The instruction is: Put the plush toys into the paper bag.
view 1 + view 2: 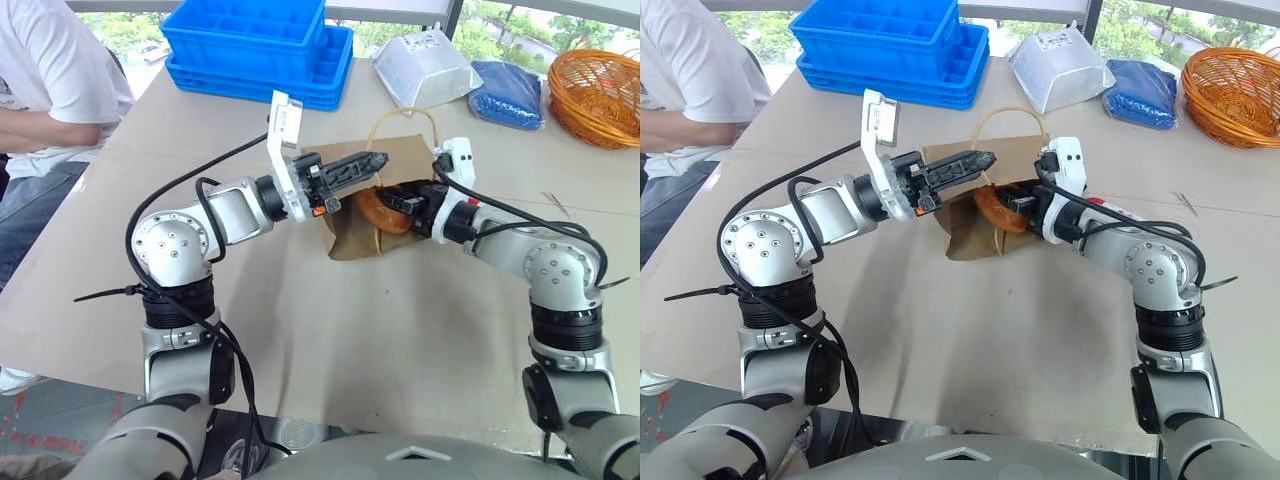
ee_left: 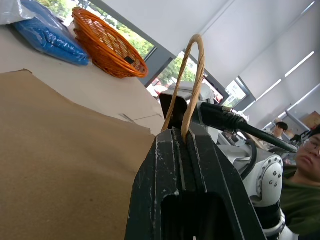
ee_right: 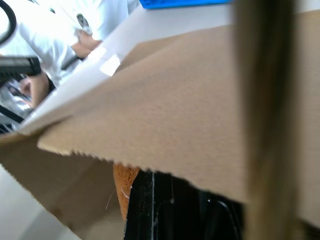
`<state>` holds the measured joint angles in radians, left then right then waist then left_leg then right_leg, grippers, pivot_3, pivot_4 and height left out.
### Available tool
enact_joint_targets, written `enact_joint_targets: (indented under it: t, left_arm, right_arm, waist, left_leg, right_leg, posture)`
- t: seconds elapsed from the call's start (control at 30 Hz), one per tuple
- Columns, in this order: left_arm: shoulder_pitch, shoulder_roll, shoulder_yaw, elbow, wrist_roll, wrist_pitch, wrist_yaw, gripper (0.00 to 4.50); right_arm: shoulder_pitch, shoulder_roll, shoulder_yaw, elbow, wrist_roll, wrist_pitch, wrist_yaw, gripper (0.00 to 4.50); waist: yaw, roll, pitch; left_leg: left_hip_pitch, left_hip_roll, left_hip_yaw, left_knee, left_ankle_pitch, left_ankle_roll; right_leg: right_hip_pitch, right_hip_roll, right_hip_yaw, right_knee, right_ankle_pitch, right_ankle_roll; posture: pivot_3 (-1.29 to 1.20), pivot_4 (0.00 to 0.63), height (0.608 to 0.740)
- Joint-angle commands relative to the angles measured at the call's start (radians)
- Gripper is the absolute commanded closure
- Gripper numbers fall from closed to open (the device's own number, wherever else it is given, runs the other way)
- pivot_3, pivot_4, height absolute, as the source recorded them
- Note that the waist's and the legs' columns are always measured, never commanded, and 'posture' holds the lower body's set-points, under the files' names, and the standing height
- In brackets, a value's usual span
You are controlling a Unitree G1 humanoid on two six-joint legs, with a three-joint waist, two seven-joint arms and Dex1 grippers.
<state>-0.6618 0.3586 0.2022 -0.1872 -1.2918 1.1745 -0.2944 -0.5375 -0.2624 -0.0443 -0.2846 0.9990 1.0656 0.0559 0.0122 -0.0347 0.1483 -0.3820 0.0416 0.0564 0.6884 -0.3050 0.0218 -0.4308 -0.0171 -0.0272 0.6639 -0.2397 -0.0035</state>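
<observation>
Paper bag lies on the tabletop, its mouth lifted because my left gripper is clenched on one cord handle. My right gripper grasps the brown plush toy just inside that mouth, so the raised handle keeps the opening wide enough to push it in.

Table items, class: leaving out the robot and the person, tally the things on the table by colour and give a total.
Blue: 2, the stacked crates and the blue bag
Brown: 2, the paper bag and the brown plush toy
Orange: 1, the wicker basket
White-grey: 1, the plastic pouch
Total: 6
</observation>
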Motion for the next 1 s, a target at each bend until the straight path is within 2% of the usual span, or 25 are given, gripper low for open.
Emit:
enact_joint_targets:
  t: [0.03, 0.07, 0.17, 0.2, 0.23, 0.27, 0.37, 0.63, 0.83, 0.93, 1.0]
  left_arm:
    - [-0.005, -0.001, 0.027, -0.018, -0.052, -0.01, 0.025, 4.5]
    - [-0.009, -0.003, 0.032, -0.011, -0.059, -0.013, 0.036, 4.5]
    - [-0.016, -0.009, 0.042, 0.001, -0.079, -0.021, 0.068, 4.5]
    - [-0.017, -0.013, 0.044, 0.003, -0.086, -0.024, 0.081, 4.5]
    - [-0.018, -0.014, 0.046, 0.003, -0.091, -0.026, 0.091, 4.5]
    - [-0.019, -0.015, 0.046, 0.004, -0.095, -0.028, 0.098, 4.5]
    - [-0.017, -0.012, 0.06, 0.009, -0.111, -0.037, 0.134, 4.5]
    - [-0.007, -0.009, 0.072, 0.008, -0.147, -0.055, 0.197, 4.5]
    - [-0.01, -0.007, 0.066, 0.009, -0.16, -0.064, 0.216, 4.5]
    - [-0.011, -0.006, 0.067, 0.008, -0.164, -0.068, 0.224, 4.5]
    - [-0.008, 0.0, 0.068, 0.003, -0.16, -0.071, 0.229, 4.5]
  right_arm:
    - [-0.014, 0.026, -0.019, -0.015, -0.007, -0.001, -0.023, 4.47]
    - [-0.016, 0.031, -0.001, -0.008, -0.036, -0.004, -0.03, 4.47]
    - [-0.011, 0.058, 0.021, -0.004, -0.054, 0.003, -0.022, 3.53]
    - [-0.004, 0.059, 0.028, -0.014, -0.053, 0.009, -0.009, 3.42]
    - [0.001, 0.047, 0.044, -0.027, -0.065, 0.012, 0.009, 2.66]
    - [0.004, 0.037, 0.055, -0.036, -0.077, 0.013, 0.022, 2.35]
    - [0.038, -0.068, 0.097, -0.141, -0.13, -0.01, 0.104, 0.81]
    - [0.12, -0.369, 0.14, -0.346, -0.28, -0.131, 0.321, 0.81]
    - [0.113, -0.415, 0.196, -0.368, -0.399, -0.209, 0.377, 0.81]
    - [0.139, -0.386, 0.118, -0.397, -0.297, -0.226, 0.439, 0.81]
    - [0.17, -0.34, -0.057, -0.409, -0.06, -0.232, 0.442, 0.81]
  waist:
    - [0.0, 0.0, 0.0]
    - [0.0, 0.0, 0.0]
    - [-0.001, 0.0, 0.0]
    - [-0.001, 0.0, 0.0]
    - [-0.001, 0.0, 0.0]
    - [-0.001, 0.0, 0.0]
    - [0.003, 0.0, 0.0]
    - [-0.002, 0.0, 0.0]
    - [-0.002, 0.001, 0.0]
    - [0.001, 0.001, 0.0]
    - [0.002, 0.0, 0.0]
  left_leg:
    - [0.0, 0.0, 0.0, 0.0, 0.0, 0.0]
    - [0.0, 0.0, 0.0, 0.0, 0.0, 0.0]
    - [0.0, 0.0, 0.0, 0.0, 0.0, 0.0]
    - [0.0, 0.0, 0.0, 0.0, 0.0, 0.0]
    - [0.0, 0.0, 0.0, 0.0, 0.0, 0.0]
    - [0.0, 0.0, 0.0, 0.0, 0.0, 0.0]
    - [-0.001, -0.001, -0.002, 0.0, 0.0, 0.0]
    - [-0.002, -0.003, -0.006, 0.0, 0.0, 0.0]
    - [-0.002, -0.002, -0.006, 0.0, 0.001, -0.001]
    - [-0.002, -0.003, -0.007, 0.0, 0.001, -0.001]
    - [-0.002, -0.002, -0.008, 0.0, 0.001, -0.001]
  right_leg:
    - [0.0, 0.0, 0.0, 0.0, 0.0, 0.0]
    - [0.0, 0.0, 0.0, 0.0, 0.0, 0.0]
    - [0.0, 0.0, 0.0, 0.0, 0.0, 0.0]
    - [0.0, 0.0, 0.0, 0.0, 0.0, 0.0]
    - [0.0, 0.0, 0.0, 0.0, 0.0, 0.0]
    - [0.0, 0.0, 0.0, 0.0, 0.0, 0.0]
    - [0.0, 0.0, 0.0, 0.0, 0.0, 0.0]
    - [0.0, 0.001, 0.0, -0.001, 0.0, 0.0]
    - [0.0, 0.001, 0.0, -0.001, 0.0, 0.0]
    - [0.0, 0.001, 0.0, -0.001, 0.0, 0.0]
    - [0.001, 0.001, -0.001, -0.001, 0.0, 0.0]
  posture:
    - [0.0, 0.15, 0.74]
    - [0.0, 0.15, 0.74]
    - [0.0, 0.15, 0.74]
    - [0.0, 0.15, 0.74]
    - [0.0, 0.15, 0.74]
    - [0.0, 0.15, 0.74]
    - [0.0, 0.15, 0.74]
    - [0.0, 0.15, 0.74]
    - [0.0, 0.15, 0.74]
    - [0.0, 0.15, 0.74]
    - [0.0, 0.15, 0.74]
